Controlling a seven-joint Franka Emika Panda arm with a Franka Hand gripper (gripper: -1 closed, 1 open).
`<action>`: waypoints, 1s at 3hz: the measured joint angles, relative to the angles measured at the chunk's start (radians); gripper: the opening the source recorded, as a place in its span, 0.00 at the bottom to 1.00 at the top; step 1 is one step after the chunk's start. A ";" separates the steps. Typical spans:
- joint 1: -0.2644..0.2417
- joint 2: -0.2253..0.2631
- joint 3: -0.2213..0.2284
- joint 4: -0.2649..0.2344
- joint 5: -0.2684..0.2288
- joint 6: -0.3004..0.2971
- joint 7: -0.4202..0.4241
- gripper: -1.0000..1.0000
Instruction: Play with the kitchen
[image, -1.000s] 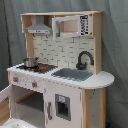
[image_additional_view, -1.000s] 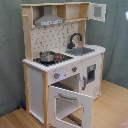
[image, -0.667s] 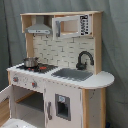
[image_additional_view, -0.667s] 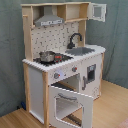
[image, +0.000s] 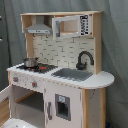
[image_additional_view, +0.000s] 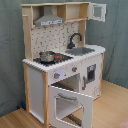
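Scene: the tall white and light-wood toy kitchen (image: 60, 75) stands upright on a light wooden floor (image_additional_view: 112, 107) against a grey-green curtain backdrop (image_additional_view: 10, 50), and fills most of the frame in both exterior views.

Upper section: a grey extractor hood (image: 39, 30) sits under the top shelf, on the first exterior view's left. Beside it is a small white-framed cabinet door (image: 72, 26); in the second exterior view this door (image_additional_view: 98, 12) stands swung open at the top right corner. The back wall is a white panel (image: 55, 50) with a brick-like pattern.

Worktop: a small silver metal pot (image_additional_view: 46, 56) sits on the black stove plate with red rings (image: 40, 67). Next to the stove, a grey rectangular sink (image: 74, 74) is set into the white top, with a black curved faucet (image: 84, 59) standing at its back edge. The white top ends in a rounded lip (image: 102, 80) on the sink side.

Lower section: two knobs (image_additional_view: 56, 76) sit on the front panel below the stove. The white oven door with window (image_additional_view: 71, 104) is swung open to the side in the second exterior view, leaving the oven cavity exposed. A tall white cupboard door with a dark dispenser panel (image: 63, 106) is closed beneath the sink.

Robot: neither the arm nor the jaws appear in either view, but the jaws are open; nothing touches the kitchen.
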 joint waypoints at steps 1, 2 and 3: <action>0.000 -0.005 -0.059 -0.036 -0.025 0.080 0.056 1.00; 0.001 -0.013 -0.112 -0.077 -0.044 0.159 0.105 1.00; 0.002 -0.034 -0.161 -0.120 -0.053 0.228 0.142 1.00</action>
